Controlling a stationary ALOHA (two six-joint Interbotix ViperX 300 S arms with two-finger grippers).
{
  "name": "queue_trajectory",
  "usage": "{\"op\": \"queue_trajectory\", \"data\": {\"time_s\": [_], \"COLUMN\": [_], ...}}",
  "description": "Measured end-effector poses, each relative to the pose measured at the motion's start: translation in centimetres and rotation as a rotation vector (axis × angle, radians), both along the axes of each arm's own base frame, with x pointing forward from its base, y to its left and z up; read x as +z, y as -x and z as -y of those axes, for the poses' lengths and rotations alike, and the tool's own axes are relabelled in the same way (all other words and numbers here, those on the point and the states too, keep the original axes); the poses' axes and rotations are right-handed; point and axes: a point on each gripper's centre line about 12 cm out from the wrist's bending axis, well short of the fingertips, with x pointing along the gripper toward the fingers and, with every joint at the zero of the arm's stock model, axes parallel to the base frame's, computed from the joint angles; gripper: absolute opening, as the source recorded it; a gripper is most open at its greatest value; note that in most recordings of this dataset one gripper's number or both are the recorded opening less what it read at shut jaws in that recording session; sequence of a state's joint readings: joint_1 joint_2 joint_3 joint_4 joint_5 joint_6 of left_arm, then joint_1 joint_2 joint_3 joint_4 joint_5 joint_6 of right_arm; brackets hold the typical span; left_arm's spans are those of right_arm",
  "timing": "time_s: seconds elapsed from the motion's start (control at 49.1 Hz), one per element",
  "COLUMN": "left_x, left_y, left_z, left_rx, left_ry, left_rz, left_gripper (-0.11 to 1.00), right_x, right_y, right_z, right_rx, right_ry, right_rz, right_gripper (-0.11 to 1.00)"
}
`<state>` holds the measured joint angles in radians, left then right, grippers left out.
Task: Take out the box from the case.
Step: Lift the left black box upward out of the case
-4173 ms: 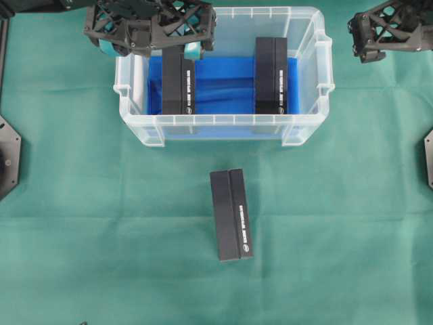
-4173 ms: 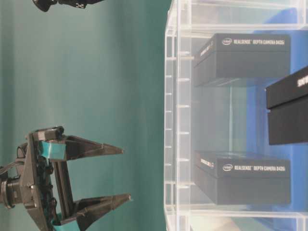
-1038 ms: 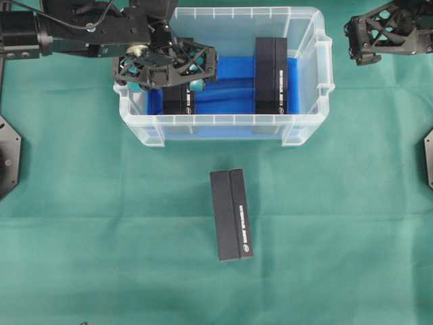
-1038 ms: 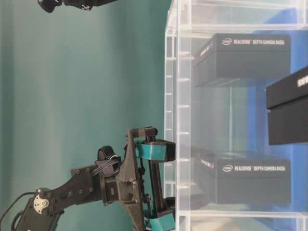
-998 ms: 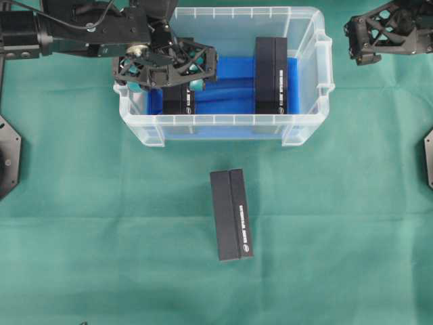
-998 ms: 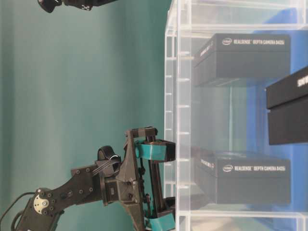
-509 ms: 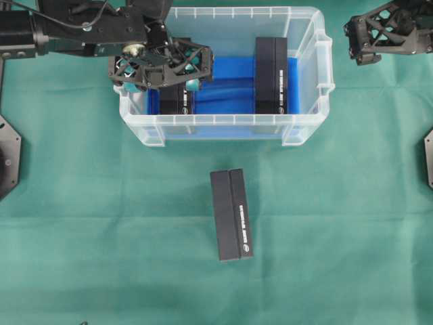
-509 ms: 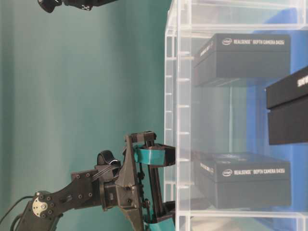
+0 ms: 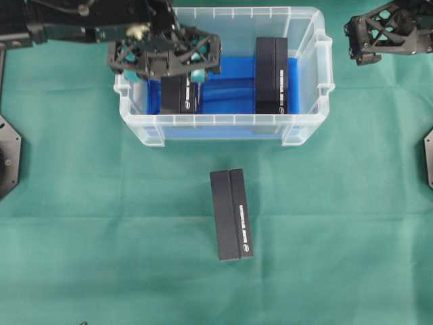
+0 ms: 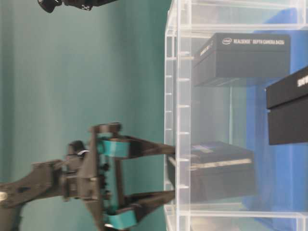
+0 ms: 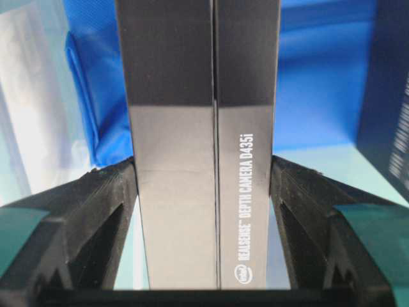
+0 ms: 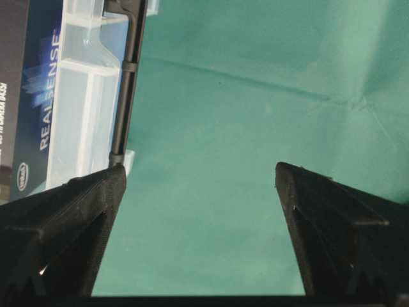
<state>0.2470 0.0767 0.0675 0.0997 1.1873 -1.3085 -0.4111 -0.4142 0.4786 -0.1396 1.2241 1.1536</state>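
The case (image 9: 223,120) is a clear plastic bin lined with blue cloth (image 9: 230,88). At its left end my left gripper (image 9: 177,76) reaches in from above, shut on a black box (image 9: 179,96). The left wrist view shows both fingers pressed against the long sides of that box (image 11: 198,128), which is marked "RealSense Depth Camera D435i". From table level the box (image 10: 216,168) hangs off the case floor in the left gripper (image 10: 168,172). My right gripper (image 9: 356,42) hovers open right of the case, with only green cloth between its fingers (image 12: 200,167).
A second black box (image 9: 270,74) lies in the right half of the case. Another black box (image 9: 231,214) rests on the green cloth in front of the case. The case's corner and handle (image 12: 83,83) show at the left of the right wrist view.
The left gripper has risen with the box, lifting it off the blue cloth towards the case's opening. The right arm has not moved.
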Motion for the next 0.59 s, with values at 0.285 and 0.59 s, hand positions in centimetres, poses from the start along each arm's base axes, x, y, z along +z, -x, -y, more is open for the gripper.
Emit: {"op": "queue_trajectory", "data": {"time_s": [0.285,0.59], "left_x": [5.9,10.0], "left_y": [1.1,1.8], "left_z": [0.3,0.6], "left_rx": [0.013,0.017], "left_ry": [-0.007,-0.011], "left_rz": [0.023,0.039], "left_gripper": [0.62,0.62], "right_x": [0.0,0.0], "right_y": [0.0,-0.1], "right_z": [0.0,0.0], "right_rx": [0.001,0.003], "right_ry": [0.003,0.005], "right_rz": [0.002,0.006], "right_gripper": [0.93,0.93]}}
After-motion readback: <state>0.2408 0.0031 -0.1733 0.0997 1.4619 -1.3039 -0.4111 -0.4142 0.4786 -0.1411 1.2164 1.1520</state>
